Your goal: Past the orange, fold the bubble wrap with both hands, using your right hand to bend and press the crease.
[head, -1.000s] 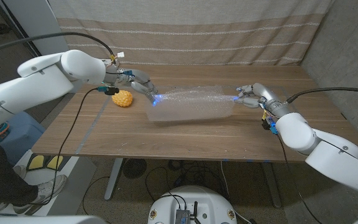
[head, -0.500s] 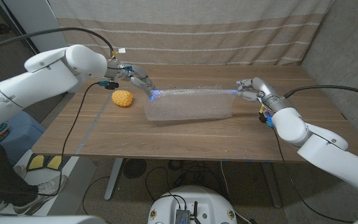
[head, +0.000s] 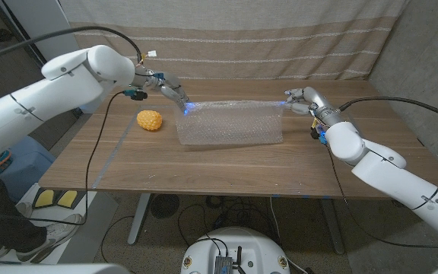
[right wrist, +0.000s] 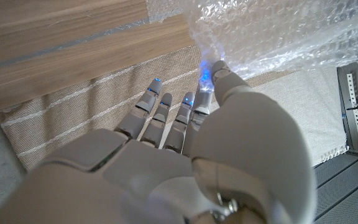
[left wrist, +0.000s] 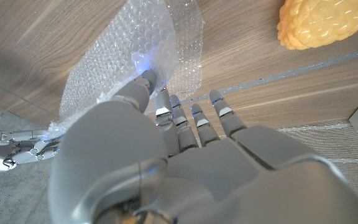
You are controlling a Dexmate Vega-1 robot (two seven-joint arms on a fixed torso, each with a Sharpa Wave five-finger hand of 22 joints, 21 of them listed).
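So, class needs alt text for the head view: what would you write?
Two robot hands hold a bubble wrap sheet by its far corners, left hand and right hand, over a wooden table. An orange lies left of the sheet.

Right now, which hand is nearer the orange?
Left. The left hand pinches the bubble wrap corner just past the orange; the right hand pinches the opposite corner, across the sheet from it.

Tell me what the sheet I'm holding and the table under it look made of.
The bubble wrap looks like clear plastic film: see-through, glossy, dotted with small bubbles. The table looks like brown wood or wood laminate, matte, with lengthwise grain; which of the two is unclear.
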